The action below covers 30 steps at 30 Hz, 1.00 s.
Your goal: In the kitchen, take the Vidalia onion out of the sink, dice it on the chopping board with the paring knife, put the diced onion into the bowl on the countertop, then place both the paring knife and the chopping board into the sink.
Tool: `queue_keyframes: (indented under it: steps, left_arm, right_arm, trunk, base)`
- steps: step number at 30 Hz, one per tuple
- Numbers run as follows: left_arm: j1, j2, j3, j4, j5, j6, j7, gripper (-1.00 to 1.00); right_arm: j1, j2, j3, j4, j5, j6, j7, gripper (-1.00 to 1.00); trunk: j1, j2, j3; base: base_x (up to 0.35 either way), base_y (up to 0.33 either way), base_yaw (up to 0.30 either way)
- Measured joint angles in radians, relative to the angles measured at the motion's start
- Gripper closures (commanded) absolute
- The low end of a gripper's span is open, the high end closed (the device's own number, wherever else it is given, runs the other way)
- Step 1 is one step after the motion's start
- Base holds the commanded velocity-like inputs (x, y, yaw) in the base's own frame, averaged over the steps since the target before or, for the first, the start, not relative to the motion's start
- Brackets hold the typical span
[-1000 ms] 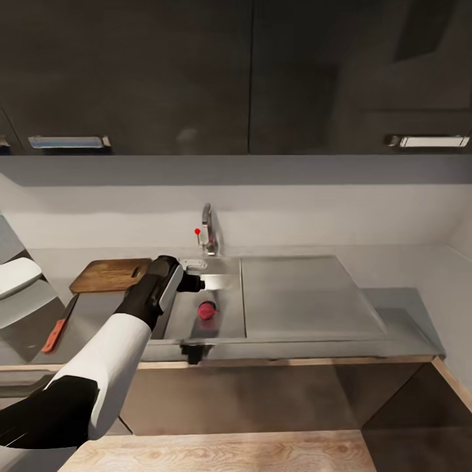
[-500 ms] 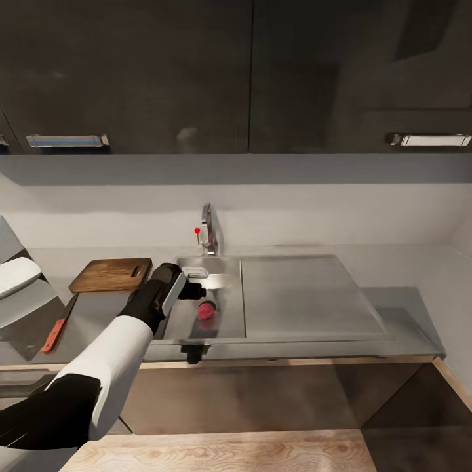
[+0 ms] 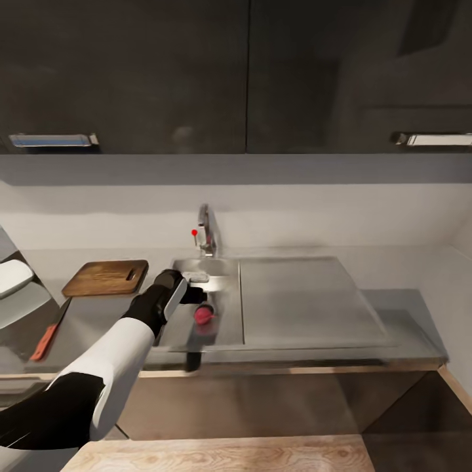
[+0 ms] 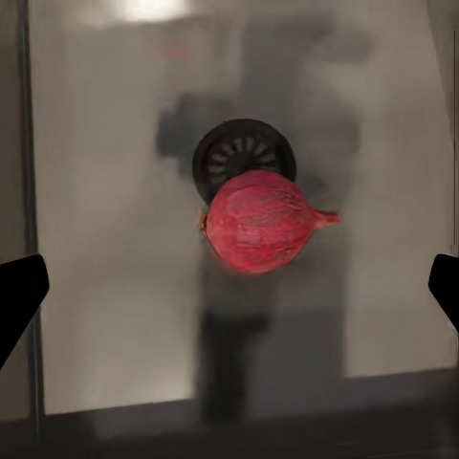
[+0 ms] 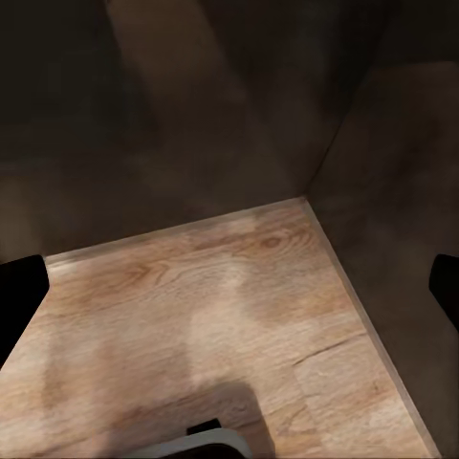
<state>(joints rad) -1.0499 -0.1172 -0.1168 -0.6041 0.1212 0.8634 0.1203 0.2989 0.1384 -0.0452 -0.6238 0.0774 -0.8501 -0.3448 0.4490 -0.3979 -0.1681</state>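
Left wrist view: the left claw (image 4: pixel 229 296) gapes wide, empty, over the Vidalia onion (image 4: pixel 258 221) lying in the sink (image 4: pixel 105 239), drain (image 4: pixel 239 153) at its 12 o'clock. The right claw (image 5: pixel 229 287) is spread open above wood floor (image 5: pixel 191 325).

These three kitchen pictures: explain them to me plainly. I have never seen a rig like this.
It is a simulated two-armed robot. The head camera looks down on a grey countertop with a steel sink. The left gripper, open and holding nothing, hangs over the Vidalia onion in the basin. A camera on that wrist shows the onion by the drain between the fingertips. The chopping board and paring knife lie left of the sink. The right wrist camera shows open fingertips over a wooden floor.
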Motion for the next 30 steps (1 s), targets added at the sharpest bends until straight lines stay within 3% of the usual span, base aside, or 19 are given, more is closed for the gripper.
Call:
queue_keyframes:
  steps: [9,30]
  left_arm:
    - [0.000,-0.005,0.000,0.007,0.002,0.000,-0.001,-1.00]
    - [0.000,-0.007,0.000,0.014,0.000,0.000,-0.001,-1.00]
  right_arm:
    - [0.000,0.000,0.000,0.001,0.000,0.000,0.000,-1.00]
    - [0.000,0.000,-0.001,0.001,0.000,0.001,-0.001,-1.00]
  trunk:
    - [0.000,0.000,-0.014]
    - [0.000,0.000,-0.047]
  base:
    - [0.199,-0.103,0.000]
    - [0.008,-0.005,0.000]
